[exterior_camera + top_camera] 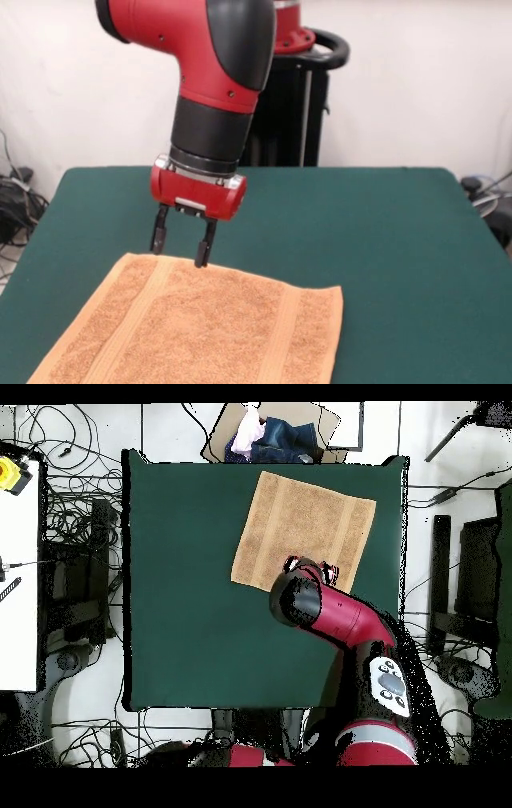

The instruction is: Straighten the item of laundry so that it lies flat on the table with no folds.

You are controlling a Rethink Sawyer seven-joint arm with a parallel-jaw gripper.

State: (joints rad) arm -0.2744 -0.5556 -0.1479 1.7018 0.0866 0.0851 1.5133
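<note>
The gripper (182, 246) hangs with fingers parted — holding nothing — tips just at the far edge of the towel (200, 336), spread flat on the table (400, 240).

1. The towel (200, 332) lies spread flat on the bench (384, 232), in the front view at the near left part of it, running off the picture's lower edge.
2. In the overhead view the towel (303, 531) lies by the bench's (190, 614) upper edge, right of the middle, turned slightly askew to that edge.
3. The hand (181, 246) hangs over the towel's far edge in the front view, fingers spread apart, tips just above or at the cloth; contact cannot be told.
4. Right of the towel, the bench lies bare.
</note>
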